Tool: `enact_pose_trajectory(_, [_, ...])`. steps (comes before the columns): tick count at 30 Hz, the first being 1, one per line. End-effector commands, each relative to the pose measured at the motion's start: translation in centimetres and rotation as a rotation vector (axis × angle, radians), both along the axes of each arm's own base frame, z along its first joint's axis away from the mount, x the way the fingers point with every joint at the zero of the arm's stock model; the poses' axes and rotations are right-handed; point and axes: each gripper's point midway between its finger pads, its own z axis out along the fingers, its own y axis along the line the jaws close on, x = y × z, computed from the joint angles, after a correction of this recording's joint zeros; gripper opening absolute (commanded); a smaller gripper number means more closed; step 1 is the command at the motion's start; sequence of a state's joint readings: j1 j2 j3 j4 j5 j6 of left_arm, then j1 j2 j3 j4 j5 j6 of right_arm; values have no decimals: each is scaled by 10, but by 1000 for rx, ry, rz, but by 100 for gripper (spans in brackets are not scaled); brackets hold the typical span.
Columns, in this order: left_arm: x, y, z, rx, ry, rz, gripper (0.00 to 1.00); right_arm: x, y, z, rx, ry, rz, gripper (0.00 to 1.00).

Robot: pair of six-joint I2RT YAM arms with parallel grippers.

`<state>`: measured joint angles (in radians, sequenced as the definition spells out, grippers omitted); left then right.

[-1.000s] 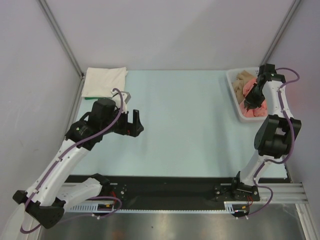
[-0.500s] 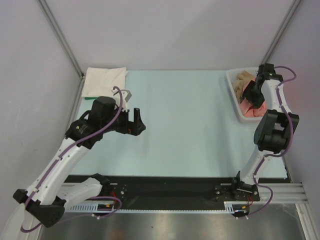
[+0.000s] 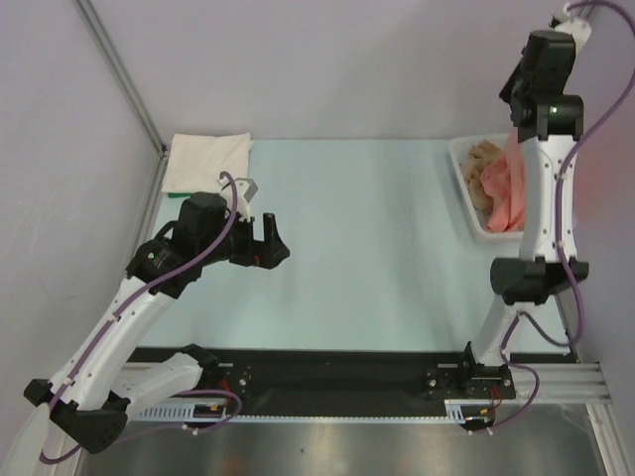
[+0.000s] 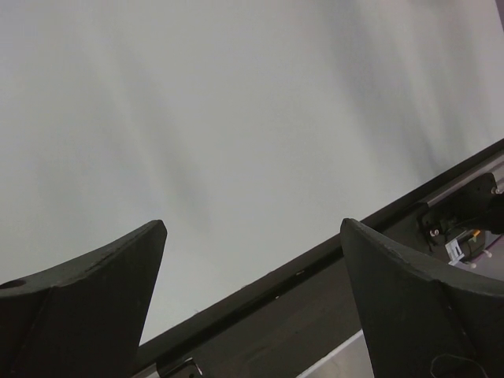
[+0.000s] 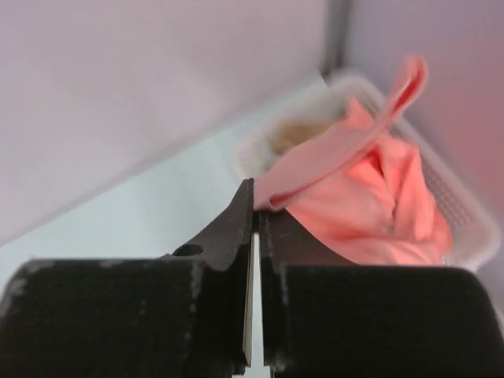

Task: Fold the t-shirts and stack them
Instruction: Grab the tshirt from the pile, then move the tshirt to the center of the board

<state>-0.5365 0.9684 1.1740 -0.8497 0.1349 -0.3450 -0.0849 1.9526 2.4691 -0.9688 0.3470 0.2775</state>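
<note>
My right claw [image 5: 254,197] is pinched fully together on a fold of the pink shirt [image 3: 506,188], with the cloth caught just at the tips. 1 second ago that claw was down in the basket [image 3: 459,178] with its jaws part open. Now the arm stands tall over the far right corner. The shirt trails from the claw down into the basket, where its lower part lies beside the tan shirt [image 3: 484,154]. The basket sits in the same place on the table [image 3: 377,228].

My left claw [image 3: 272,238] hovers over the left half of the table, jaws spread wide and holding nothing, just where it was 1 second ago. The cream shirt [image 3: 205,162] lies folded flat in the far left corner, unmoved.

Whatever is printed on the small white board [image 3: 474,409] at my right base is too small to read.
</note>
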Motion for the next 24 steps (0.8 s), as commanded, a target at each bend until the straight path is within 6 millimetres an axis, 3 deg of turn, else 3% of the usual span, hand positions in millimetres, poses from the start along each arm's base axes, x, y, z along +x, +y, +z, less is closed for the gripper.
enact_pose_trajectory(1, [1,-4,23,-61,-41,19,100,-83,69,173,-196,-429,76,0])
enact_pose_trajectory(2, [1,-3,27,-63,-48,25,100,-114,82,207,-209,-536,118,0])
enact_pose_trajectory(3, [2,-2,28,-69,-49,37,100,-132,98,241,-203,-672,156,0])
enact_pose_trajectory(4, [4,1,30,-63,-62,57,100,-140,134,243,-198,-698,254,0])
enact_pose_trajectory(5, [4,4,36,-67,-79,71,100,-156,149,259,-165,-766,298,0])
enact_pose_trajectory(6, [4,7,39,-65,-88,84,100,-185,154,286,-113,-874,335,0])
enact_pose_trajectory(7, [6,13,42,-57,-108,119,100,-197,168,298,-82,-925,391,0])
enact_pose_trajectory(8, [5,17,49,-67,-123,139,100,-221,189,316,-9,-993,476,0])
enact_pose_trajectory(10, [3,23,55,-73,-139,164,100,-240,215,332,66,-1056,587,0])
enact_pose_trajectory(11, [5,29,61,-77,-159,205,100,-262,223,348,125,-1102,645,0])
enact_pose_trajectory(13, [0,36,71,-97,-192,225,100,-267,246,347,191,-1097,721,0])
enact_pose_trajectory(17, [-8,58,91,-108,-264,308,100,-260,276,314,284,-971,806,0])
enact_pose_trajectory(18, [-11,62,92,-106,-268,318,100,-248,297,283,275,-872,842,0])
enact_pose_trajectory(20, [-19,68,98,-128,-279,331,100,-249,305,254,352,-785,862,1])
enact_pose_trajectory(21, [-23,68,95,-124,-263,325,100,-230,322,207,325,-668,853,3])
enact_pose_trajectory(24, [-31,62,81,-119,-215,278,100,-213,323,141,341,-501,826,4])
